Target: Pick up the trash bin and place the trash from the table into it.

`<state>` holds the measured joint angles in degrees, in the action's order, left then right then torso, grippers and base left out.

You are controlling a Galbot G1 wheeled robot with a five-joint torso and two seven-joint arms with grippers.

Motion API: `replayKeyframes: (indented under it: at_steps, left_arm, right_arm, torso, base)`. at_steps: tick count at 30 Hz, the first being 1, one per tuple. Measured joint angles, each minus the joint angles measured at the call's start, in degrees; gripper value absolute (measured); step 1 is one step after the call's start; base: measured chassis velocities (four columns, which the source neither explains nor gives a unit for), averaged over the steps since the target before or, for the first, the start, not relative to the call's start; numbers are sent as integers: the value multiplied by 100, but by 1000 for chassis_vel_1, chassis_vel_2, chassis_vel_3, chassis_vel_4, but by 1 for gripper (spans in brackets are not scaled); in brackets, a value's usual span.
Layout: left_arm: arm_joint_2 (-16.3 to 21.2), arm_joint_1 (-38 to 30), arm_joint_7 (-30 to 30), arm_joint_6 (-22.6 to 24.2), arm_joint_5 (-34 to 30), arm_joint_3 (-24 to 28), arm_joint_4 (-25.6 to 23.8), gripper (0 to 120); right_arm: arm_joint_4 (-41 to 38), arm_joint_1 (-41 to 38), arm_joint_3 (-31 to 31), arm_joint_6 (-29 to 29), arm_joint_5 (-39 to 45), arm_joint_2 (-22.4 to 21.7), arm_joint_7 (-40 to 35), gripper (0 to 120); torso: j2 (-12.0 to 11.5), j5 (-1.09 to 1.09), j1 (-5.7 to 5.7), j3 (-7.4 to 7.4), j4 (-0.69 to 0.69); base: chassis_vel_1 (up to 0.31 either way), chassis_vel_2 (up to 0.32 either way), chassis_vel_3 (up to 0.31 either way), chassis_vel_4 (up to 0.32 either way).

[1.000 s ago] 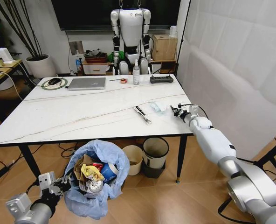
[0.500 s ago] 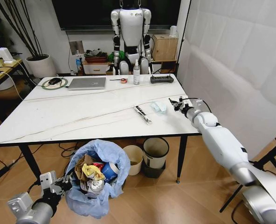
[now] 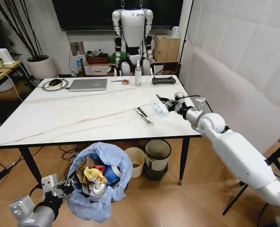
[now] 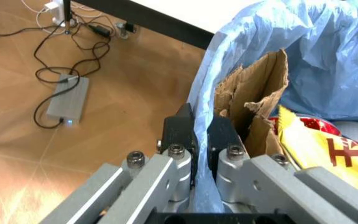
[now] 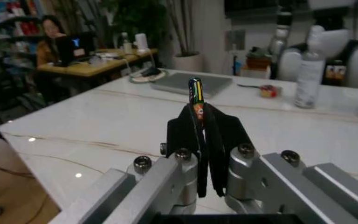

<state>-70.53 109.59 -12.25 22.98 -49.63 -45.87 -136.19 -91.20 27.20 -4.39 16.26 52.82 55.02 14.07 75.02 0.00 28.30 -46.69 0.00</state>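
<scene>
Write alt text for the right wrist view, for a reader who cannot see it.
The right gripper is shut on a small object with green and yellow stripes that sticks out past its black fingertips, held above the white table. Farther off on the table lie a silver laptop and a white spray bottle.

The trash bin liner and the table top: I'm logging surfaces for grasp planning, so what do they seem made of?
The trash bin liner looks like thin light-blue plastic film: crinkled, slightly glossy, pinched by the left gripper. The table top looks like polished stone or a stone-look laminate: white, faint veins, soft reflections. Which of the two cannot be told.
</scene>
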Motion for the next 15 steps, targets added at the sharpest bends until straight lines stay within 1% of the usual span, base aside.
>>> replayKeyframes:
  at_steps: [1,5,6,9,12,14,15]
  left_arm:
    - [-2,1,0,1,0,-1,-2,0]
    - [-3,1,-1,6,1,0,-2,0]
    - [-3,1,-1,6,1,0,-2,0]
    - [-4,1,-5,12,2,2,-2,0]
    - [-5,8,-12,26,2,2,-31,0]
    - [-5,14,-13,27,2,2,-40,0]
    - [-12,23,-14,29,2,-1,-55,0]
  right_arm:
    - [-396,47,-48,44,90,-34,-45,3]
    - [-1290,209,-249,74,177,-171,-83,3]
    - [-1290,209,-249,74,177,-171,-83,3]
    - [-1808,368,-503,74,187,-287,-105,3]
    - [-2302,539,-951,28,141,-373,-137,3]
    - [-2383,573,-1054,9,116,-381,-140,3]
    - [-2508,633,-1215,-11,65,-387,-144,3]
  torso:
    - [0,-1,0,0,0]
    - [0,-1,-1,0,1]
    - [0,-1,-1,0,1]
    - [0,0,0,0,-1]
    - [0,-1,-1,0,0]
    - [0,0,0,0,-1]
    - [0,0,-1,0,0]
  base:
    - [0,0,0,0]
    - [0,0,0,0]
    - [0,0,0,0]
    - [0,0,0,0]
    - [0,0,0,0]
    - [0,0,0,0]
    - [0,0,0,0]
